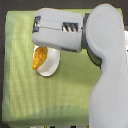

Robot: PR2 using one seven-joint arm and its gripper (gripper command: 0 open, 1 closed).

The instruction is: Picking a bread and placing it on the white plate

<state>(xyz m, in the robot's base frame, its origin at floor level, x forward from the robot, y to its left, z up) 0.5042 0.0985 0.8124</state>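
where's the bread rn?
In the exterior view the bread lies left of centre on the white plate, along its left edge, just below the end effector.

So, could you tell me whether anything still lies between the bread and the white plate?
Nothing visible does. The bread already overlaps the left side of the white plate, apparently lying on it. The arm covers the plate's upper part, and the gripper itself cannot be made out in the exterior view.

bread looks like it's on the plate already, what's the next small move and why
Probably lift the arm straight up and away. The bread already lies on the white plate, and the gripper sits above it on the green cloth; whether it is open cannot be told.
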